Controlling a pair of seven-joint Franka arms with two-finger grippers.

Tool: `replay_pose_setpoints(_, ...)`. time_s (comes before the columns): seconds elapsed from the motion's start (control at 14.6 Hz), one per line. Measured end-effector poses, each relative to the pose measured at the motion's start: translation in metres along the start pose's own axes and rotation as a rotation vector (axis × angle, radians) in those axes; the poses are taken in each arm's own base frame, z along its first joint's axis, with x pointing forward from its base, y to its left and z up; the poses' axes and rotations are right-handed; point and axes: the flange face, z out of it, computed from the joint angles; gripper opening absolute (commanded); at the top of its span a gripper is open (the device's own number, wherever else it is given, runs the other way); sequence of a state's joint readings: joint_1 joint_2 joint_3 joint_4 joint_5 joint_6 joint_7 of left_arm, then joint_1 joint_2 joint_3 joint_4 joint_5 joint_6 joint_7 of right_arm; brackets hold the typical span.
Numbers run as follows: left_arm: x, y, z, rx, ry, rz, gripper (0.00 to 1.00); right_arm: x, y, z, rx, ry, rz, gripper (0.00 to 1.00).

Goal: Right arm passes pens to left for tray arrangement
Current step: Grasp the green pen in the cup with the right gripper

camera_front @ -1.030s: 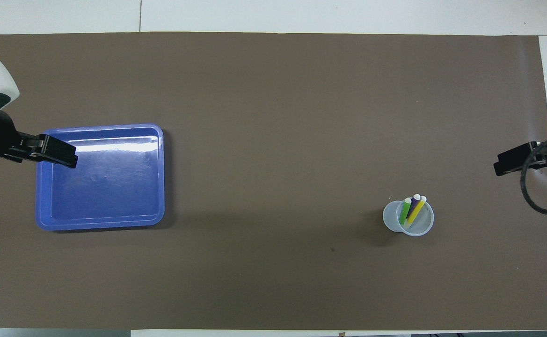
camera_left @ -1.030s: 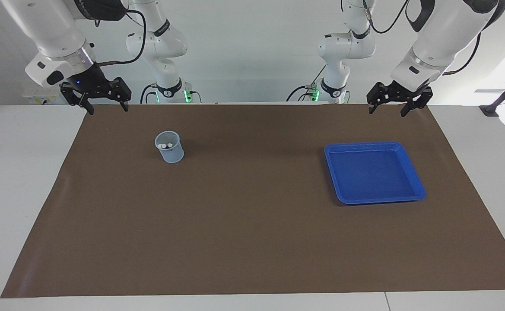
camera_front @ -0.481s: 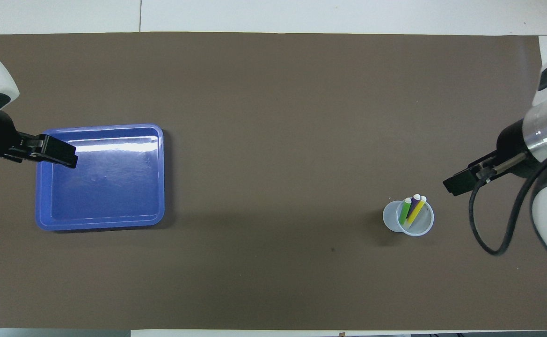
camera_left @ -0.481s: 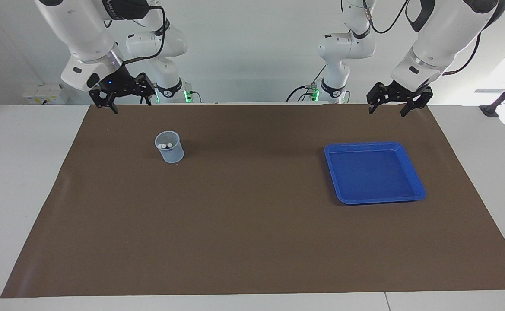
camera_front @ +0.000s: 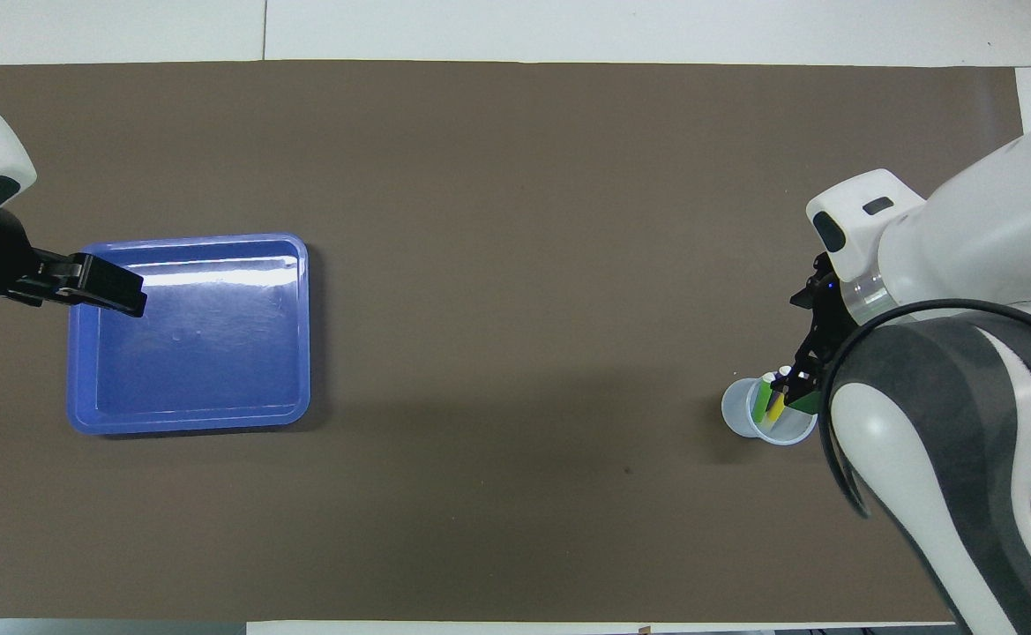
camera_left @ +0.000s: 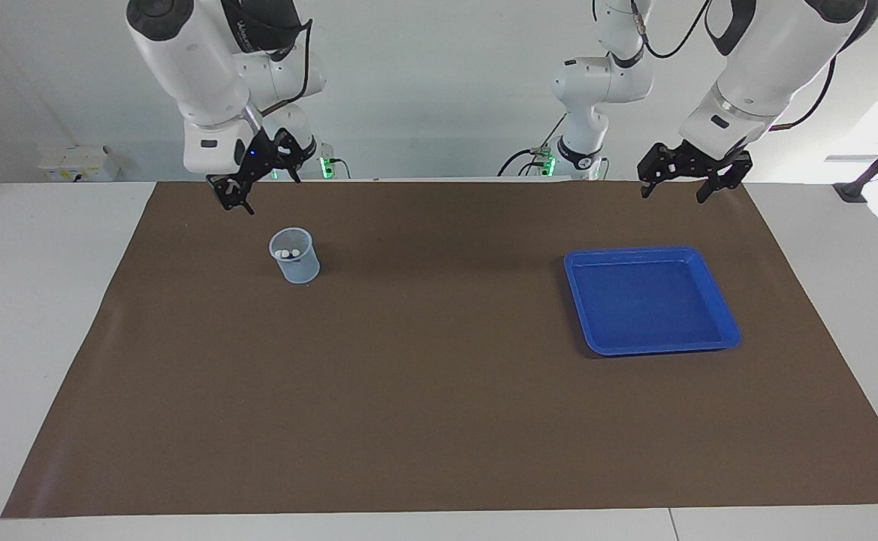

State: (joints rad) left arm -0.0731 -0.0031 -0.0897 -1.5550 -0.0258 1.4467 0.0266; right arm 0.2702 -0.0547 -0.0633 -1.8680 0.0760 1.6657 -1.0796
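Three pens, green (camera_front: 759, 402), yellow (camera_front: 775, 408) and purple (camera_front: 783, 373), stand in a small translucent cup (camera_left: 295, 258) toward the right arm's end of the table; the cup also shows in the overhead view (camera_front: 749, 418). In the facing view only the pens' pale ends (camera_left: 285, 253) show. My right gripper (camera_left: 262, 194) is open and raised over the mat beside the cup, not touching it; from overhead the right gripper (camera_front: 795, 388) covers the cup's rim. The blue tray (camera_left: 649, 300) is empty, also seen from overhead (camera_front: 197, 353). My left gripper (camera_left: 673, 195) waits open, raised by the tray's edge (camera_front: 118, 295).
A brown mat (camera_left: 439, 391) covers most of the white table (camera_left: 40, 300). Both arm bases stand at the robots' edge of the table.
My right arm has swung from the table's end toward the cup and turned its wrist. Its gripper now hangs beside the cup. The left arm, cup, pens and tray have not moved.
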Motion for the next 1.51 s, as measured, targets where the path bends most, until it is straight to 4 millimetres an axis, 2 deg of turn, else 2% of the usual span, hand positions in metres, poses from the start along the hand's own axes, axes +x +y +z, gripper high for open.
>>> replay_pose_setpoints(0.14,0.000,0.000,0.000,0.000,0.000,0.000,1.00,-0.004,0.007,0.015,0.002,0.000,-0.169,1.00)
replay_pose_setpoints(0.27,0.000,0.000,0.000,0.000,0.000,0.000,1.00,-0.012,0.016,0.034,-0.004,0.004,-0.266,0.99)
replay_pose_setpoints(0.41,0.000,0.000,0.000,0.000,0.000,0.000,1.00,-0.017,0.018,0.061,0.010,-0.001,-0.316,0.93)
replay_pose_setpoints(0.48,0.000,0.000,0.000,0.000,0.000,0.000,1.00,-0.018,0.016,0.073,0.018,-0.004,-0.338,0.85)
replay_pose_setpoints(0.69,0.000,0.000,0.000,0.000,0.000,0.000,1.00,-0.022,0.013,0.098,0.019,-0.005,-0.373,0.82)
replay_pose_setpoints(1.03,0.000,0.000,0.000,0.000,0.000,0.000,1.00,-0.030,0.000,0.119,0.003,0.000,-0.374,0.81)
replay_pose_setpoints(1.51,0.000,0.000,0.000,0.000,0.000,0.000,1.00,-0.038,-0.014,0.135,0.002,0.002,-0.387,0.67)
